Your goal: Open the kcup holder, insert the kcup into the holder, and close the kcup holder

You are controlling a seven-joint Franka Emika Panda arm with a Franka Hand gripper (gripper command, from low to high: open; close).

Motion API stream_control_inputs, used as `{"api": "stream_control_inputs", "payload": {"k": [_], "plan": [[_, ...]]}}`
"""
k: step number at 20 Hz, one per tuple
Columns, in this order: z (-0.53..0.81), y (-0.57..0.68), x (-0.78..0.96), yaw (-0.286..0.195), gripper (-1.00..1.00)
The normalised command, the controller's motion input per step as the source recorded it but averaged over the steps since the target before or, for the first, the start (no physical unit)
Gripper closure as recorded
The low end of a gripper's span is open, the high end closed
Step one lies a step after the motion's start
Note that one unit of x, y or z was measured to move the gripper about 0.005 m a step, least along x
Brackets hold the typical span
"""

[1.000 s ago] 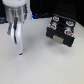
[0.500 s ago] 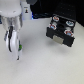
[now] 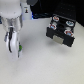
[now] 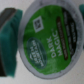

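The kcup (image 3: 20, 48) is pinched in the gripper (image 3: 15, 47) at the exterior view's left, still on the table (image 3: 42, 67). The kcup holder (image 3: 61, 27) is located toward 2 o'clock from the gripper, well apart, with kcups seated in the slots on its top. A transfer along that line is judged to be required next. In the wrist view, the green lid of the kcup (image 4: 49, 32) fills the picture with a finger pad (image 4: 10, 37) on each side of it; the holder is not shown there.
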Motion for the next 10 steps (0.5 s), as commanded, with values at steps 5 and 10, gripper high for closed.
{"api": "stream_control_inputs", "payload": {"k": [5,10], "plan": [[0.62,0.24,0.06,-0.01,1.0],[0.86,0.41,0.15,-0.003,1.0]]}}
